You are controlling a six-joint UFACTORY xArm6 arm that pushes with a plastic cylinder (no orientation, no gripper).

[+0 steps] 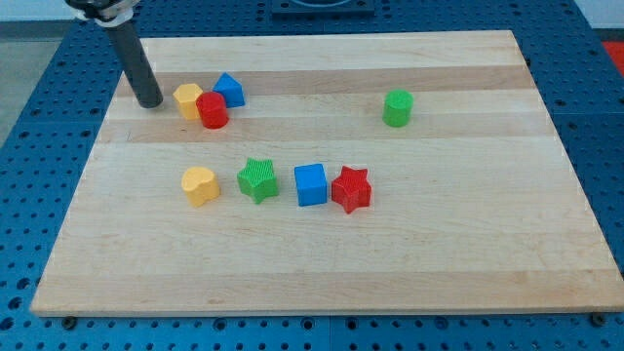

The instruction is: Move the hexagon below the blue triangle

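A yellow hexagon [188, 98] sits near the board's upper left, touching a red cylinder [213, 110] on its right. The blue triangle [229, 90] stands just right of both, touching the red cylinder. My tip [149, 100] rests on the board just left of the yellow hexagon, a small gap away. The dark rod slants up toward the view's top left.
A yellow heart [200, 184], a green star [257, 179], a blue cube [311, 184] and a red star [351, 189] form a row across the board's middle. A green cylinder [397, 108] stands alone at the right. The wooden board [468, 244] lies on a blue perforated table.
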